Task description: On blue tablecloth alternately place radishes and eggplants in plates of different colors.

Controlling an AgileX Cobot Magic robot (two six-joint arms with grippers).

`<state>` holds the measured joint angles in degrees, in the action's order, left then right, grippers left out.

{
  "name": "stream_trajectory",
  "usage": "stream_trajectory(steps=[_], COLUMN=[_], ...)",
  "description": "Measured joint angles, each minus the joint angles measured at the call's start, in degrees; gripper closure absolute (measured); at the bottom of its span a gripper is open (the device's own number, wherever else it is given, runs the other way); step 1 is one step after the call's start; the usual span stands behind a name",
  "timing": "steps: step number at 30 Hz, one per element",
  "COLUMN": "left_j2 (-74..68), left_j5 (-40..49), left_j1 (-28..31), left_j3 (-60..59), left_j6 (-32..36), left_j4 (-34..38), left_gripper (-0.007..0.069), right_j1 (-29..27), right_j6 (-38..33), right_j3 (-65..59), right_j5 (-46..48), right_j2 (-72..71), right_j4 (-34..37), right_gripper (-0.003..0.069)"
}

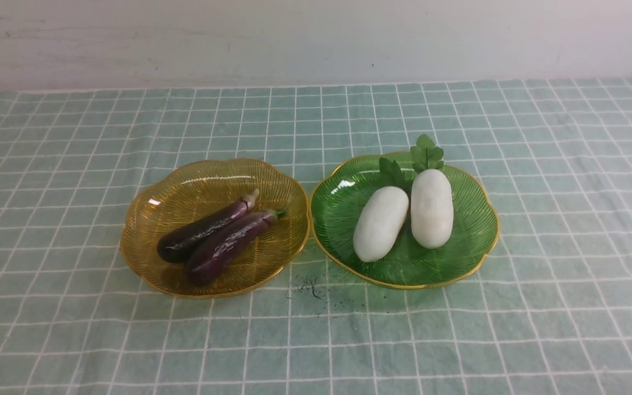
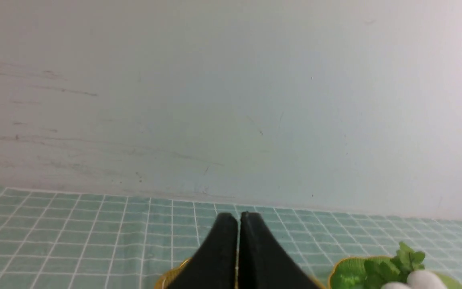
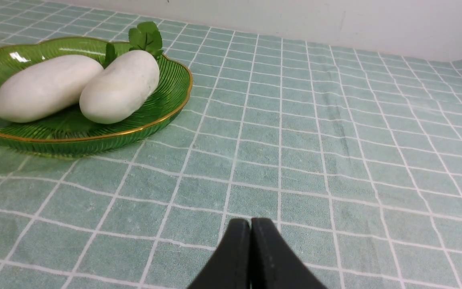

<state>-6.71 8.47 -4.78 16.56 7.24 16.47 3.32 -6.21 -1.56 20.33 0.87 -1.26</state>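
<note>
Left tool (image 2: 238, 218): black fingertips pressed together, nothing between them — clenched on air, raised short of the amber plate (image 2: 171, 275), facing the wall (image 2: 231, 100).
Right tool (image 3: 250, 224): fingertips likewise pressed together and empty, low over bare cloth, well apart from the green plate (image 3: 175, 102).
Around: a small dark smudge of specks (image 1: 308, 286) lies on the cloth in front of the gap between the two plates; nothing stands between either tool and the plates.
Blue tablecloth (image 1: 541, 307): pale teal with a white grid, covering the bench up to the wall.
Amber plate (image 1: 146, 219): on the left, holding both eggplants (image 1: 223, 236) — side by side, touching, stems toward the far right.
Green plate (image 1: 475, 219): on the right, rim just beside the amber one, holding both radishes (image 1: 431, 208), closest at their leafy ends, leafy tops toward the wall.
</note>
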Motion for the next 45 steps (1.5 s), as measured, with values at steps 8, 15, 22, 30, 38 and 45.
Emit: stream_trajectory(steps=[8,15,22,30,38,45], left_j2=[5.93,7.29,7.29,7.29,7.29,7.29], left_j5=[5.05,8.52,13.18,13.39,13.39,13.39], left_j1=[0.00,0.00,0.00,0.00,0.00,0.00], left_j3=[-12.80,-18.19,-18.19,-18.19,-18.19,-18.19], left_j6=[-0.79,-0.98,-0.50,-0.50,-0.50,-0.50], left_j4=[-8.70,-9.42,-9.80,-9.92,-9.92,-9.96], left_gripper=[0.0632,0.0632,0.0632,0.0632,0.0632,0.0632], right_j1=[0.00,0.00,0.00,0.00,0.00,0.00], right_j6=[0.00,0.00,0.00,0.00,0.00,0.00], right_j3=[0.00,0.00,0.00,0.00,0.00,0.00], right_j5=[0.00,0.00,0.00,0.00,0.00,0.00], right_j2=[0.00,0.00,0.00,0.00,0.00,0.00], right_j4=[0.00,0.00,0.00,0.00,0.00,0.00], right_gripper=[0.0673,0.0673,0.0673,0.0673,0.0673,0.0673])
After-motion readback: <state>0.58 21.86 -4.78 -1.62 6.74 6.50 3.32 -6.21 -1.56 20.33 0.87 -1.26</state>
